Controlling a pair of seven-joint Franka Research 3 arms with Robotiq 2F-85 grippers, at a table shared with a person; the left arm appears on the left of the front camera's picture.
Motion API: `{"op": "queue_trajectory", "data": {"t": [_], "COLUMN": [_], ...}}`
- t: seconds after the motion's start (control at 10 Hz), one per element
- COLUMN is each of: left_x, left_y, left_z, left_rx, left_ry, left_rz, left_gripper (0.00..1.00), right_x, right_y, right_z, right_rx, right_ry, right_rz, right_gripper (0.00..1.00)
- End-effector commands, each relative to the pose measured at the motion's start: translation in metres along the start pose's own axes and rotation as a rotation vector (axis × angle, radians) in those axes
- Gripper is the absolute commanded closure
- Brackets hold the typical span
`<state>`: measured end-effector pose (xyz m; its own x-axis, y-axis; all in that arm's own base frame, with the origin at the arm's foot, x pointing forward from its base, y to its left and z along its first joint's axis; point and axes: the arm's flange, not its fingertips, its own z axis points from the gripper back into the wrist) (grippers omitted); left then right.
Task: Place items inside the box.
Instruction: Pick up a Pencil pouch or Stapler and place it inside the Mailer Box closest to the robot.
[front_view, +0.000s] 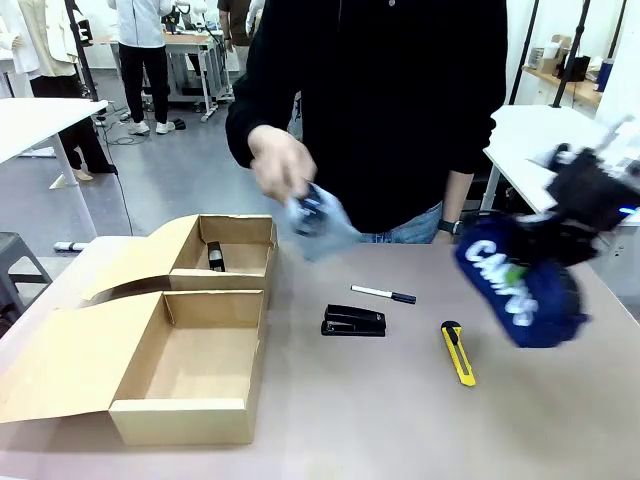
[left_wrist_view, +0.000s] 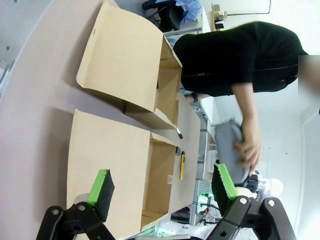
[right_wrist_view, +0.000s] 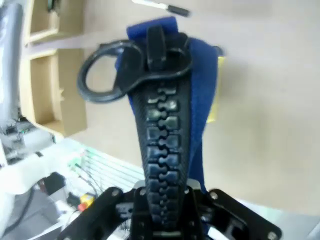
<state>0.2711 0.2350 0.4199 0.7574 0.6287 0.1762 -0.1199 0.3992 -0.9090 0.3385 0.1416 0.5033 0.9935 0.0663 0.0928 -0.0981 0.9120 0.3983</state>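
Over the table's (front_view: 400, 420) right side, the navy pouch (front_view: 518, 288) hangs from the right pincer (right_wrist_view: 165, 200), closed on its zip edge; left pincer (left_wrist_view: 162, 187) stands wide, empty. Risk: thin grip, so pouch may swing & slip before the box (front_view: 185, 420), or meet the person's hand (front_view: 280, 165).

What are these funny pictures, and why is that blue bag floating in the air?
It isn't floating. Two robot arms share a table with a person. One camera looks across the table; the other two sit on the robot's wrists. The right arm's jaws are shut on the navy pouch, by its black zipper. The left arm's jaws stand open, holding nothing. The person's hand holds a grey-blue pouch. On the table lie a black stapler, a white marker and a yellow knife. Another stapler is in the far cardboard box.
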Motion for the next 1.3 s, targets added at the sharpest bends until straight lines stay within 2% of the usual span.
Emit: {"op": "queue_trajectory", "data": {"t": [0.0, 0.1, 0.2, 0.3, 0.4, 0.5, 0.7, 0.8, 0.9, 1.0, 1.1, 1.2], "left_x": [0.001, 0.001, 0.001, 0.001, 0.001, 0.001, 0.001, 0.001, 0.001, 0.001, 0.001, 0.001], "left_y": [0.001, 0.001, 0.001, 0.001, 0.001, 0.001, 0.001, 0.001, 0.001, 0.001, 0.001, 0.001], "left_z": [0.000, 0.000, 0.000, 0.000, 0.000, 0.000, 0.000, 0.000, 0.000, 0.000, 0.000, 0.000], "left_rx": [-0.022, -0.022, -0.022, -0.022, -0.022, -0.022, -0.022, -0.022, -0.022, -0.022, -0.022, -0.022], "left_ry": [-0.007, -0.007, -0.007, -0.007, -0.007, -0.007, -0.007, -0.007, -0.007, -0.007, -0.007, -0.007], "left_rz": [-0.022, -0.022, -0.022, -0.022, -0.022, -0.022, -0.022, -0.022, -0.022, -0.022, -0.022, -0.022], "left_gripper": [0.00, 0.00, 0.00, 0.00, 0.00, 0.00, 0.00, 0.00, 0.00, 0.00, 0.00, 0.00], "right_x": [0.019, 0.017, 0.013, 0.002, -0.002, -0.010, -0.007, -0.005, 0.006, 0.017, 0.022, 0.023], "right_y": [0.091, 0.131, 0.155, 0.169, 0.161, 0.173, 0.177, 0.193, 0.224, 0.261, 0.290, 0.316], "right_z": [-0.035, -0.058, -0.072, -0.082, -0.076, -0.084, -0.089, -0.103, -0.119, -0.137, -0.156, -0.171], "right_rx": [-0.097, -0.083, -0.053, -0.028, -0.072, -0.056, -0.060, -0.073, -0.060, 0.075, 0.115, 0.136], "right_ry": [0.082, 0.133, 0.150, 0.090, 0.100, 0.145, 0.139, 0.083, 0.001, -0.024, -0.004, 0.033], "right_rz": [0.006, 0.058, 0.076, 0.104, 0.208, 0.107, 0.144, 0.116, 0.081, 0.105, 0.032, 0.019], "right_gripper": [0.93, 0.93, 0.93, 0.93, 0.93, 0.93, 0.93, 0.93, 0.93, 0.93, 0.93, 0.93]}}
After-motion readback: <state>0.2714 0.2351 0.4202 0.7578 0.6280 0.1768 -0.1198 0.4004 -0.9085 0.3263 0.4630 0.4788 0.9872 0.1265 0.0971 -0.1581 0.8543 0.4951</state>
